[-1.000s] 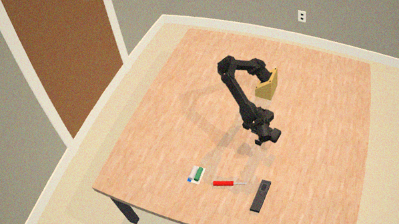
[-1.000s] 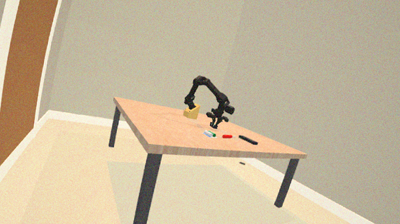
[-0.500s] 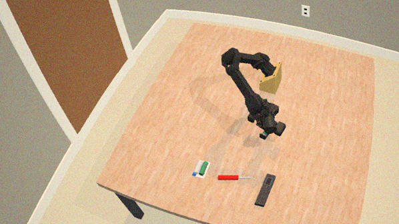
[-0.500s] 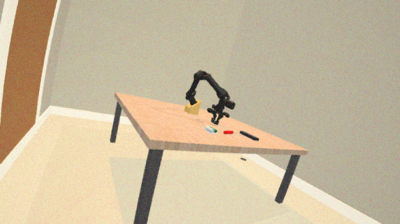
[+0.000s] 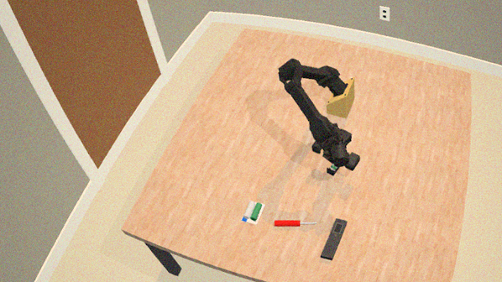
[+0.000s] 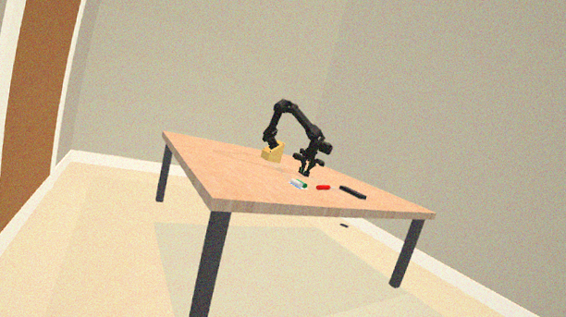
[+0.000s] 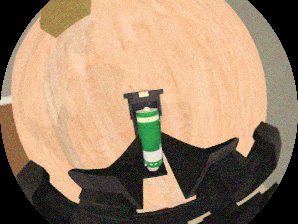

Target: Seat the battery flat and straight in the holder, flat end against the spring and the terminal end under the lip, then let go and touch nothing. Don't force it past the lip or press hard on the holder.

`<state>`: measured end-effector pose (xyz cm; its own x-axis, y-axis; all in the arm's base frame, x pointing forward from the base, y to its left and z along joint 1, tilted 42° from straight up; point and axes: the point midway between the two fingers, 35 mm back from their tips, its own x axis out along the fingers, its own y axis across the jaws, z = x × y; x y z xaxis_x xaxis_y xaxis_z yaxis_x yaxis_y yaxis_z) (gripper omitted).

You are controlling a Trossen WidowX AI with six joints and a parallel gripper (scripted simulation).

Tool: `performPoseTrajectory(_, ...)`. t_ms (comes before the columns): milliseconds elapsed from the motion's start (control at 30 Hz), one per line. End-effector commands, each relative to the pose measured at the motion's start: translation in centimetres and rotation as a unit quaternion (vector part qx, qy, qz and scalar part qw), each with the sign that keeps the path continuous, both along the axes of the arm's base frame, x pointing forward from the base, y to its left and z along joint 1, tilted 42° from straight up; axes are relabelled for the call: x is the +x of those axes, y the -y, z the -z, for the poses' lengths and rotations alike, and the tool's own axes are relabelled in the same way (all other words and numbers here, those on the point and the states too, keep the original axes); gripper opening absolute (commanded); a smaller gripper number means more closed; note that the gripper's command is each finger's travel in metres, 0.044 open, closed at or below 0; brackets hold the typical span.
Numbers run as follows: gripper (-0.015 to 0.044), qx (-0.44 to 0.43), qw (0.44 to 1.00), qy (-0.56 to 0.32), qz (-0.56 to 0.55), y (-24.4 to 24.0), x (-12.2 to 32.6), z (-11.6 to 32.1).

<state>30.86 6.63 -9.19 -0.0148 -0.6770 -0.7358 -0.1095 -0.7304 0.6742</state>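
Observation:
A green battery (image 7: 149, 132) with white bands lies lengthwise over the black holder (image 7: 132, 106) (image 5: 331, 171) in the wrist view, nearly in line with it. A small pale nub shows at its far end, and a pale tip at its near end by the holder's near edge. The holder's far end wall carries a cream patch. My gripper (image 7: 149, 136) (image 6: 304, 172) is shut on the battery, with a finger on each side. The fingers hide the middle of the holder. Whether the battery rests on the holder's floor, and the spring and lip contact, cannot be told.
A white card (image 5: 255, 221) carries a green cylinder (image 5: 256, 211) and a whitish one. A red screwdriver (image 5: 287, 223) (image 6: 323, 187) and a black remote-like bar (image 5: 333, 239) (image 6: 353, 193) lie towards the table's front. The arm's yellow base block (image 5: 342, 106) (image 6: 271, 154) (image 7: 65, 17) stands behind.

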Motion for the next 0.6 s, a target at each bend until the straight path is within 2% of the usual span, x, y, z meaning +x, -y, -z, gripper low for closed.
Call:
performPoseTrajectory(0,0.0073,0.001,1.0,0.003,0.0,0.0,-0.3,0.0)
performPoseTrajectory(567,0.0073,-0.001,1.0,0.005,-0.003,0.1,-1.3,0.1)
